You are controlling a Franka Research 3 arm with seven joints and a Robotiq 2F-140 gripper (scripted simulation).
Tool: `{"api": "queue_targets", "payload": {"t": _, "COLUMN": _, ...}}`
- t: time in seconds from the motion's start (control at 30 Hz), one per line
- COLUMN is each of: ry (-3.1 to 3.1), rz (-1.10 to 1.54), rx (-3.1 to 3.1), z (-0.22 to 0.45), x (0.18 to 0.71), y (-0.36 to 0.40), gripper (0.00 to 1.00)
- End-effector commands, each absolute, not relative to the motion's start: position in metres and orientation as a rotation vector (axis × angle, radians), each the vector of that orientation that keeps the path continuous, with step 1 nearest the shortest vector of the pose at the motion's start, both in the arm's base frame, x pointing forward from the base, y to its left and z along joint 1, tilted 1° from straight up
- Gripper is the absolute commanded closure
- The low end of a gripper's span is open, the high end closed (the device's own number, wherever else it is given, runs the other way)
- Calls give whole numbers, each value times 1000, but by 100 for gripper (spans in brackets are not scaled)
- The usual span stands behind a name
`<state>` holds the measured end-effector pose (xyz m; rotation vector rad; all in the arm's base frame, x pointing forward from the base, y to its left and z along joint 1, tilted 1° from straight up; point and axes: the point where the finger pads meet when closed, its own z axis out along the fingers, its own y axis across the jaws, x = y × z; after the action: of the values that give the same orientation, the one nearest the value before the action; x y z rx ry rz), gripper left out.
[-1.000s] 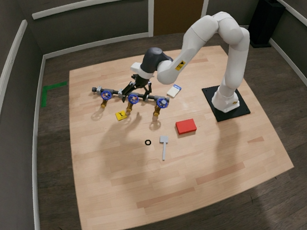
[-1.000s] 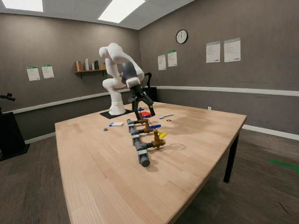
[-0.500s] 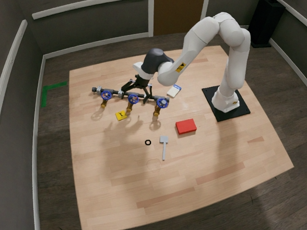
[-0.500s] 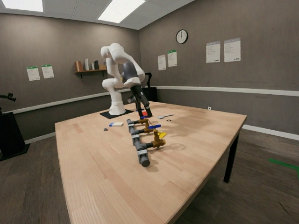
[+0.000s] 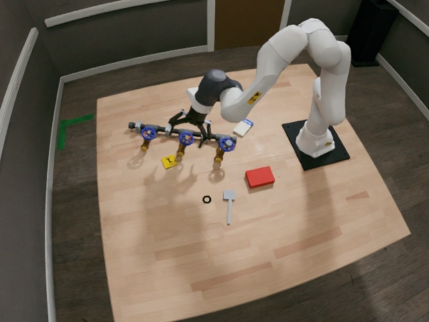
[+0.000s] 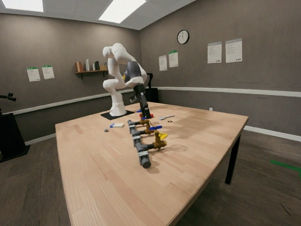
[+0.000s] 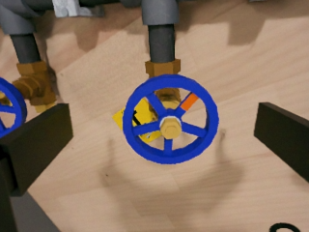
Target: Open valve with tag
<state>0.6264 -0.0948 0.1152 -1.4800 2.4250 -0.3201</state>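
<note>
A grey pipe (image 5: pixel 179 131) on the table carries three brass valves with blue handwheels: left (image 5: pixel 149 132), middle (image 5: pixel 186 138) and right (image 5: pixel 227 143). A yellow tag (image 5: pixel 169 161) marked "1" lies by the middle valve, chained to it. My gripper (image 5: pixel 186 137) is open and straddles the middle handwheel, one finger on each side, not touching it. In the wrist view the middle handwheel (image 7: pixel 169 119) sits between the two black fingers, with an orange mark (image 7: pixel 189 101) at its upper right and the tag (image 7: pixel 137 122) partly hidden beneath it.
A red block (image 5: pixel 259 176), a grey flat tool (image 5: pixel 228 204) and a small black ring (image 5: pixel 205 202) lie nearer the table front. A white card with a blue edge (image 5: pixel 242 127) lies behind the right valve. The arm's base plate (image 5: pixel 315 143) is at the right.
</note>
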Motion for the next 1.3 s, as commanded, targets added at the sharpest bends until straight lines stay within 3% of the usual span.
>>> {"api": "queue_targets", "payload": {"t": 0.0, "ry": 2610, "rz": -361, "rx": -1272, "z": 112, "x": 623, "y": -94, "gripper": 0}}
{"api": "queue_targets", "payload": {"t": 0.77, "ry": 2610, "rz": -361, "rx": -1272, "z": 112, "x": 623, "y": -94, "gripper": 0}}
{"api": "queue_targets", "payload": {"t": 0.8, "ry": 2610, "rz": -361, "rx": -1272, "z": 112, "x": 623, "y": -94, "gripper": 90}}
{"api": "queue_targets", "payload": {"t": 1.27, "ry": 2610, "rz": -361, "rx": -1272, "z": 112, "x": 623, "y": -94, "gripper": 90}}
